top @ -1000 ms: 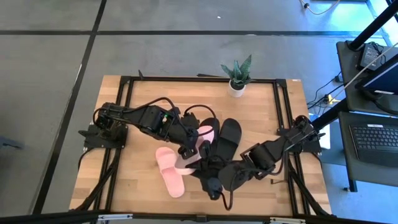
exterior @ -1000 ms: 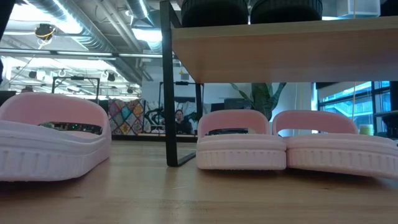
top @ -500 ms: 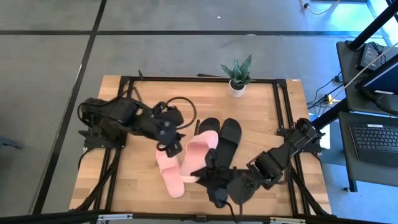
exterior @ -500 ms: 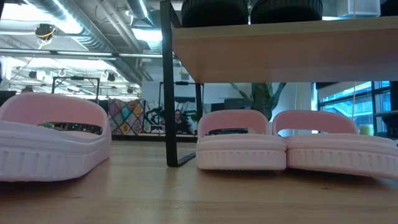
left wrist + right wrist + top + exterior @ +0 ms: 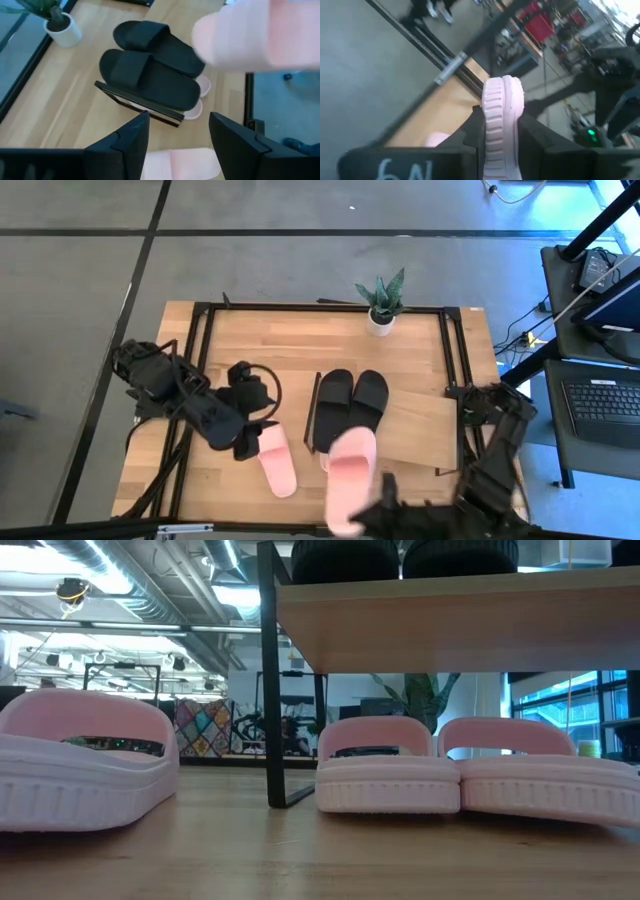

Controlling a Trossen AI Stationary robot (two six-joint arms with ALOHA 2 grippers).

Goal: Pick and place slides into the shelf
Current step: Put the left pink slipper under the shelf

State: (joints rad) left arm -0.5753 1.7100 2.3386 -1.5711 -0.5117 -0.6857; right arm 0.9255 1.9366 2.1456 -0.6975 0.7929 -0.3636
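From above, the right gripper [image 5: 385,498] carries a pink slide [image 5: 346,472] at the near edge, just short of the shelf [image 5: 420,428] whose top holds the black pair [image 5: 350,408]; the left gripper [image 5: 247,442] stands half open and empty beside a loose pink slide [image 5: 276,461]. Low down, two pink slides [image 5: 465,780] already sit under the shelf's top board. The right wrist shows the fingers [image 5: 529,133] clamped on the sole's edge. Best to level it and feed it in toe-first.
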